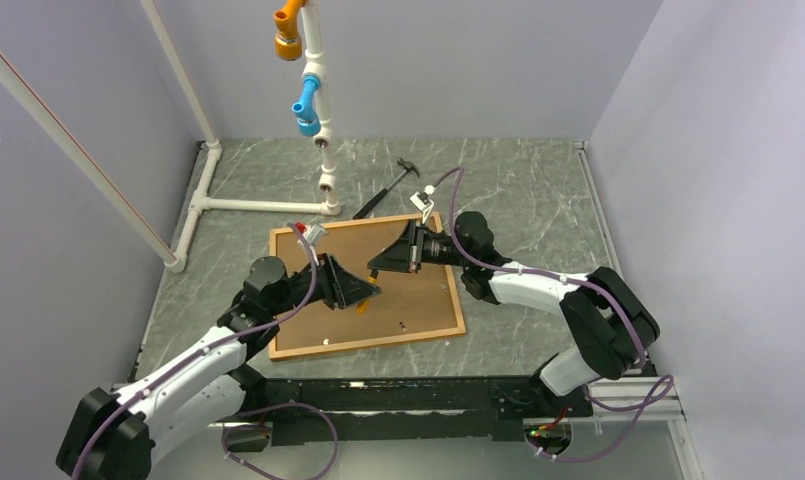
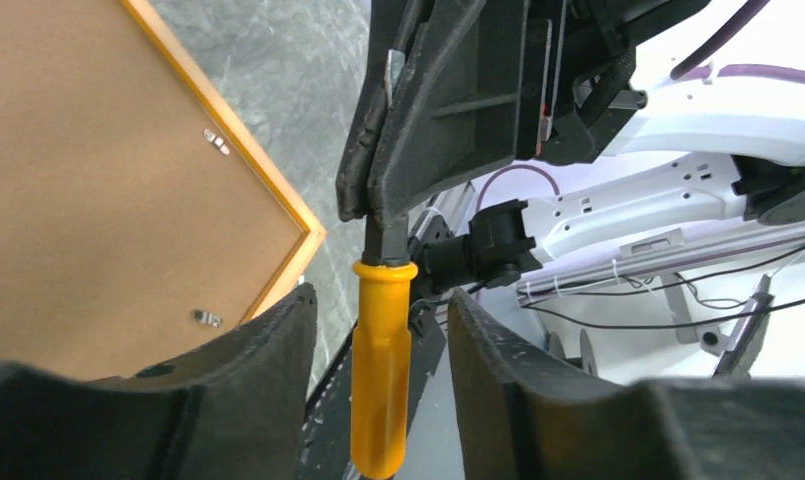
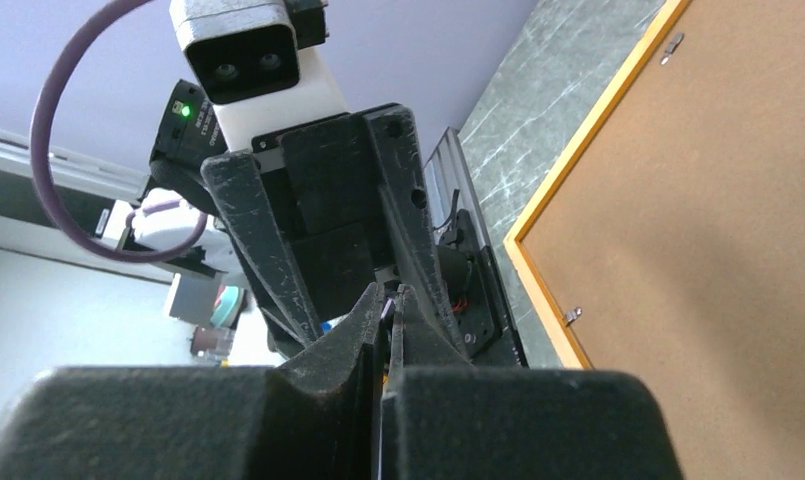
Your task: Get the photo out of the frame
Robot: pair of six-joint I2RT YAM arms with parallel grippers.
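The frame (image 1: 370, 343), a thin orange border, lies face down on the table with the photo's brown board back (image 1: 423, 290) facing up. Small metal clips (image 2: 216, 140) hold the board in. My right gripper (image 1: 376, 263) hovers over the board, shut on the dark shaft of a screwdriver with an orange handle (image 2: 381, 370). My left gripper (image 2: 378, 295) is open, its fingers either side of the handle with gaps on both sides. In the right wrist view my right gripper (image 3: 388, 295) is pressed shut, facing the left gripper's fingers (image 3: 268, 250). The photo's printed side is hidden.
A black hammer (image 1: 390, 187) lies just behind the frame. A white pipe structure (image 1: 268, 205) with orange and blue fittings (image 1: 305, 100) stands at the back left. Walls close in on three sides. The frame's corner (image 2: 313, 235) is near the table's front rail.
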